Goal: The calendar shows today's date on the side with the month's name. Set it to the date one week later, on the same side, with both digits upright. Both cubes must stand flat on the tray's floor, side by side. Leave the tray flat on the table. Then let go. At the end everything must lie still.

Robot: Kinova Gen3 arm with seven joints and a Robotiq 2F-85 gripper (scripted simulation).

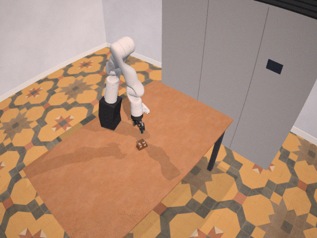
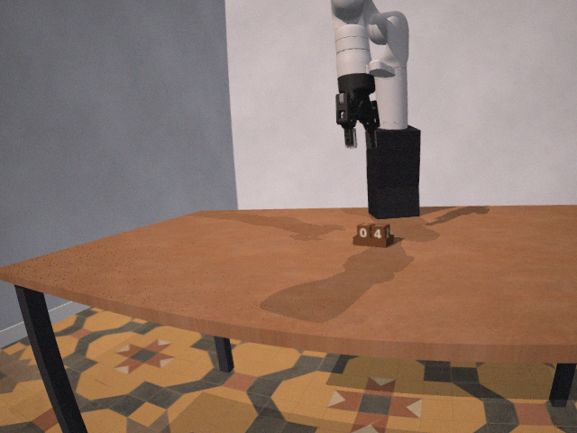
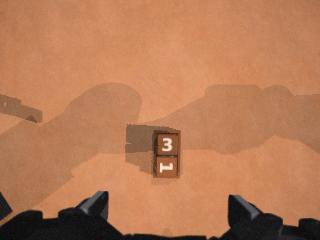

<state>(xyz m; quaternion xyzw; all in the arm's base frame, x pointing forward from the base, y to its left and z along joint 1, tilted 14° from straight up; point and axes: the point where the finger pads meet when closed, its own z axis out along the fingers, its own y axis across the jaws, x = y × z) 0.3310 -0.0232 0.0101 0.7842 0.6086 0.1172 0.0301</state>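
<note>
gripper [image 1: 141, 133] [image 2: 361, 145] [image 3: 167, 206] wide open, holding nothing, touching nothing, above the table [image 1: 102, 184] [image 2: 209, 280] [image 3: 60, 50], apart from the two cubes [image 1: 141, 144] [image 2: 372, 231] [image 3: 166, 155]

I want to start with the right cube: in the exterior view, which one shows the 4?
The right-hand cube; the left-hand cube shows a 0 there.

It looks like a plain room in a home or office; which, I cannot tell. Around the wooden table [image 1: 110, 184] [image 2: 186, 280] runs a patterned tile floor [image 1: 255, 205] [image 2: 177, 386]; beyond it stand a tall gray cabinet [image 1: 230, 64] and pale walls [image 1: 51, 38] [image 2: 400, 177] with white baseboards [image 1: 51, 71] [image 2: 28, 321].
</note>
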